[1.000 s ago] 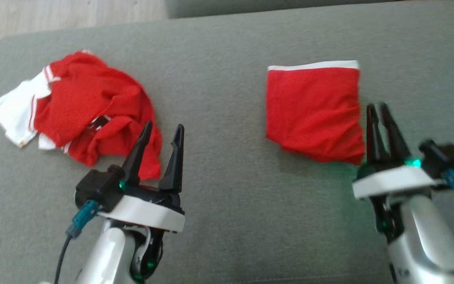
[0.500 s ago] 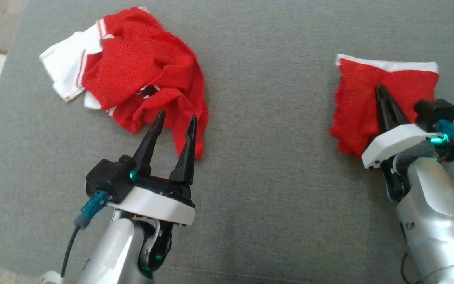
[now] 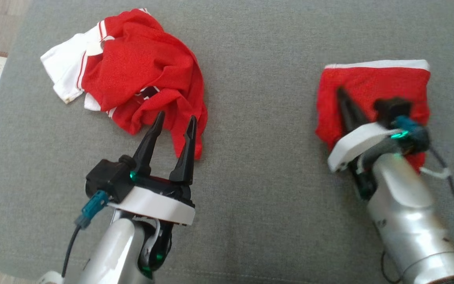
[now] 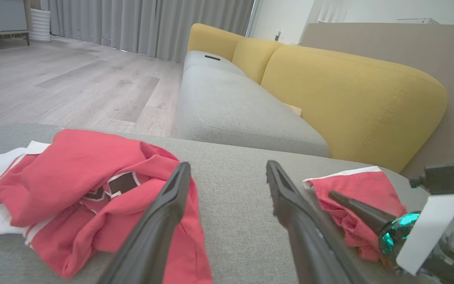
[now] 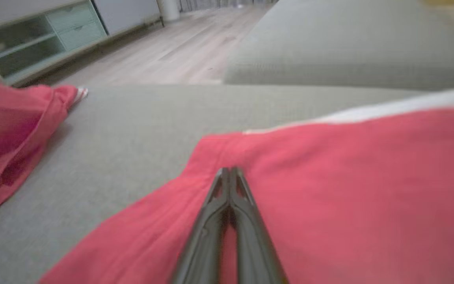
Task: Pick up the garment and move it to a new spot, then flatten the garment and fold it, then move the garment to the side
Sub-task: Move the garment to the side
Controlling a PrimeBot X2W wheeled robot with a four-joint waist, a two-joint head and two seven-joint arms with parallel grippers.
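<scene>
Folded garment (image 3: 384,83) lies on the right part of the grey cushion (image 3: 258,118), with its white band on the far edge running left-right. Right gripper (image 3: 340,91) is over it, 2 fingers pressed together. The tips are down on the red cloth in its left half, pointing away and slightly left. Can't tell if any cloth is nipped between the tips; the right wrist view shows them shut tight with fabric flat around them.

Judgement: the step in hand is the last one, shifting the folded piece aside. The right arm is the nearer one, directly on it. The move turns on whether the tips grip the cloth, since most of the piece lies to the right of the fingers. A drag could bunch the near-left corner, which looks rumpled.

Left gripper (image 3: 176,115) has its jaws spread wide, holding nothing, and is aimed at the crumpled garment (image 3: 140,75) on the left part of the cushion. That heap's near red tail lies just ahead of the tips. The 2 garments are well apart.
</scene>
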